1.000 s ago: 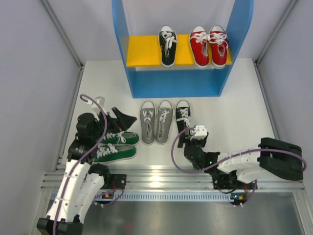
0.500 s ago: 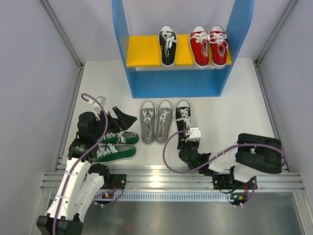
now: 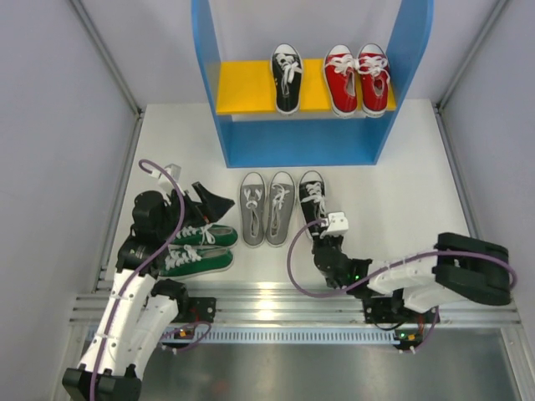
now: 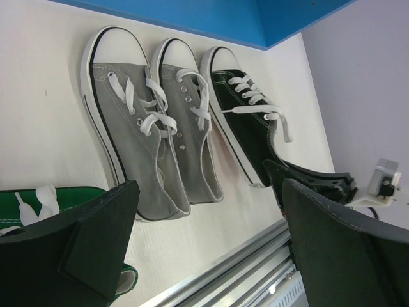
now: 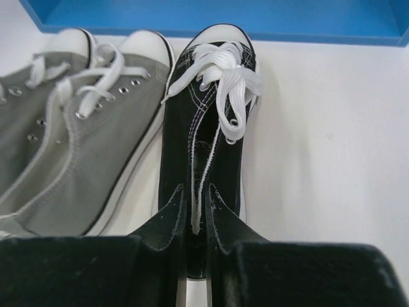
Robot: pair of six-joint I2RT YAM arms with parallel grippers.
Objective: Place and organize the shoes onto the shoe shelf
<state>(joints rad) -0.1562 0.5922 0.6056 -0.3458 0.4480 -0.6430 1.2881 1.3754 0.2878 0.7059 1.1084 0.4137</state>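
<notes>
The black shoe (image 5: 208, 121) lies on the table (image 5: 307, 128) with its heel under the right gripper (image 5: 195, 192). The fingers are pinched nearly together on the heel rim, so I judge this the pickup step. The next move calls for a lift and a carry forward to the shoe shelf (image 3: 251, 144). Its yellow board (image 3: 242, 88) holds the shelved black shoe (image 3: 286, 79) and the red pair (image 3: 358, 78). The grey pair (image 5: 77, 128) sits just left of the gripper. The left gripper (image 4: 208, 192) hangs with its fingers wide apart.

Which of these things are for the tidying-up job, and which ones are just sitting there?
For the job: shoe shelf, loose black sneaker, grey sneaker pair, green sneaker pair. The shelved black sneaker and red sneaker pair are already put away.

Just there: purple cables, metal rail, white table.
</notes>
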